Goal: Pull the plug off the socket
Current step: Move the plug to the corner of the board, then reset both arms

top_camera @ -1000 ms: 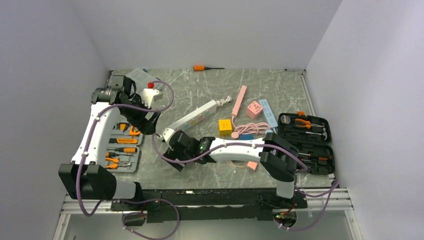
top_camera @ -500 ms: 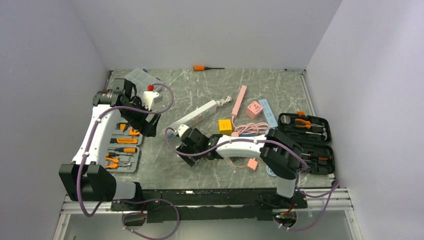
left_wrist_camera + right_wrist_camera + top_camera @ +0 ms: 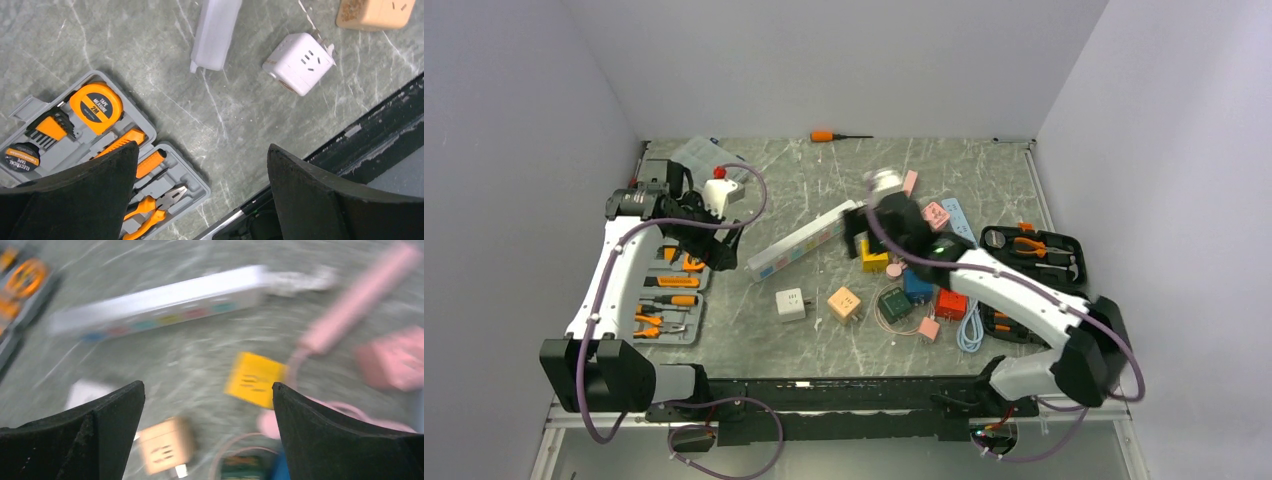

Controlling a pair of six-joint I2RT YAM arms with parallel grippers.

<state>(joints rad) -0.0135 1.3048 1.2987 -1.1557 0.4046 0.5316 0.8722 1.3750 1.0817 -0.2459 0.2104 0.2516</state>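
The socket (image 3: 804, 240) is a long white strip with pastel panels, lying diagonally on the marble table; it also shows as the socket (image 3: 215, 30) and, blurred, as the socket (image 3: 160, 305). A white cube plug (image 3: 791, 304) lies loose on the table in front of it, apart from it, prongs visible on the plug (image 3: 299, 62). My right gripper (image 3: 856, 235) hovers open over the strip's far end, nothing between the fingers of my right gripper (image 3: 207, 425). My left gripper (image 3: 719, 250) hangs open and empty beside the strip's near end, above table and tool tray in the left gripper (image 3: 200, 190) view.
A peach cube (image 3: 844, 303) sits next to the white plug. A yellow cube (image 3: 874, 255), pink strip (image 3: 907, 190), pink cube (image 3: 936, 215), and cables crowd the middle right. A grey tool tray (image 3: 669, 290) lies left, a black tool case (image 3: 1034, 275) right, an orange screwdriver (image 3: 824, 135) at the back.
My right arm swung from the strip's near end up and back to its far end, opening wider. The white plug and peach cube now lie uncovered. The left arm barely moved.
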